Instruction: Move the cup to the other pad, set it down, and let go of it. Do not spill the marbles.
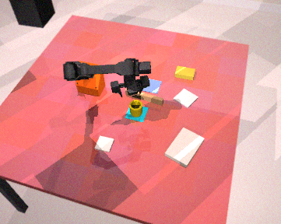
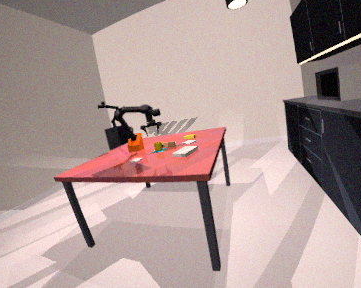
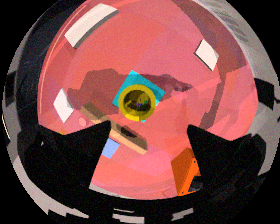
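Note:
The yellow cup (image 1: 135, 110) (image 2: 158, 146) (image 3: 136, 118) stands upright on the cyan pad (image 1: 143, 115) (image 3: 133, 78). Small coloured specks, the marbles (image 3: 139, 104), show inside it in the wrist view, and none show outside it. The light blue pad (image 1: 154, 86) (image 3: 111, 148) lies behind the cup, beyond the wooden block. My gripper (image 1: 130, 92) (image 2: 152, 131) (image 3: 150, 127) is wide open and empty. It hangs above and slightly behind the cup, clear of it.
A wooden block (image 1: 152, 98) (image 2: 169, 144) (image 3: 100, 117) lies between cup and blue pad. An orange block-like object (image 1: 89, 86) (image 2: 136, 144) stands near the arm. A yellow block (image 1: 184, 73), a white slab (image 1: 185, 148) and white squares (image 1: 186, 97) (image 1: 104, 144) lie around.

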